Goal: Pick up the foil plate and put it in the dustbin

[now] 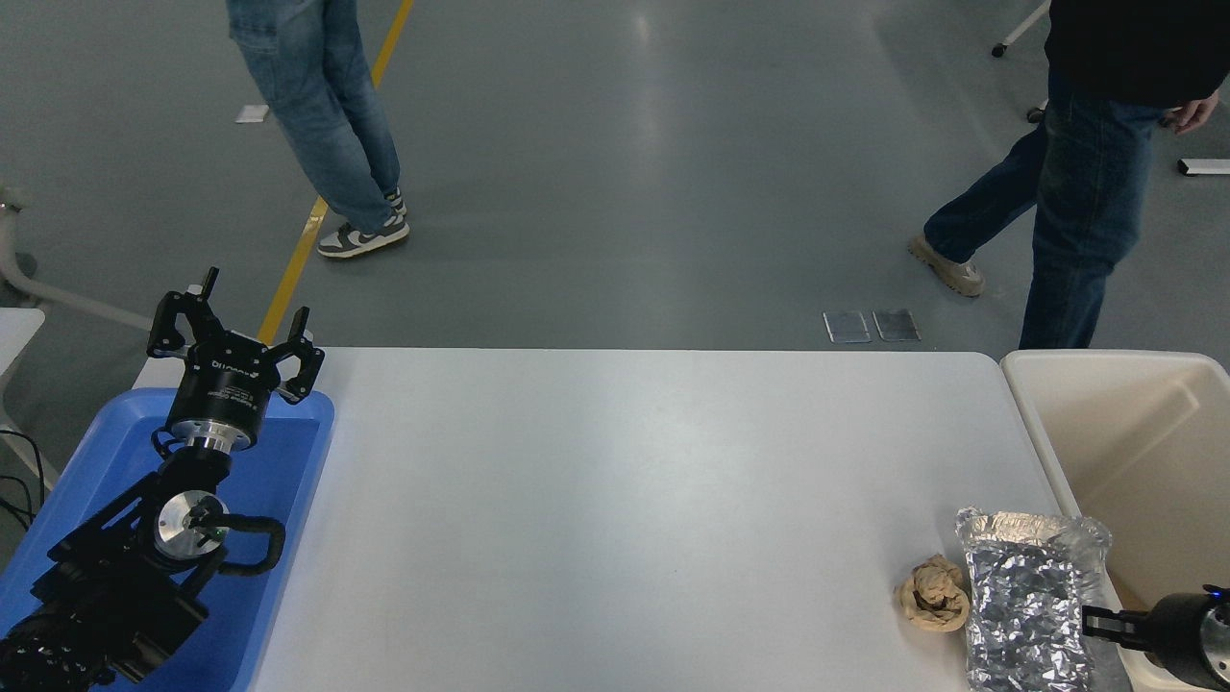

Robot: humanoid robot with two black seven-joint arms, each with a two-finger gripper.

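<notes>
Dustbin (1134, 452) holds nothing visible; foil plate (1028, 596) on table beside it.

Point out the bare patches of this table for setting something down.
Free: the table from the blue tray across to the paper wad. Crowded: the near right corner, with wad, foil plate and right claw beside the dustbin.

One foil plate (1028, 601), one paper wad (932, 593), one dustbin (1134, 437), two people (327, 106)

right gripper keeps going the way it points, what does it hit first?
The foil plate: the right gripper points left at its right edge, apparently already touching. Depth is unclear.
</notes>
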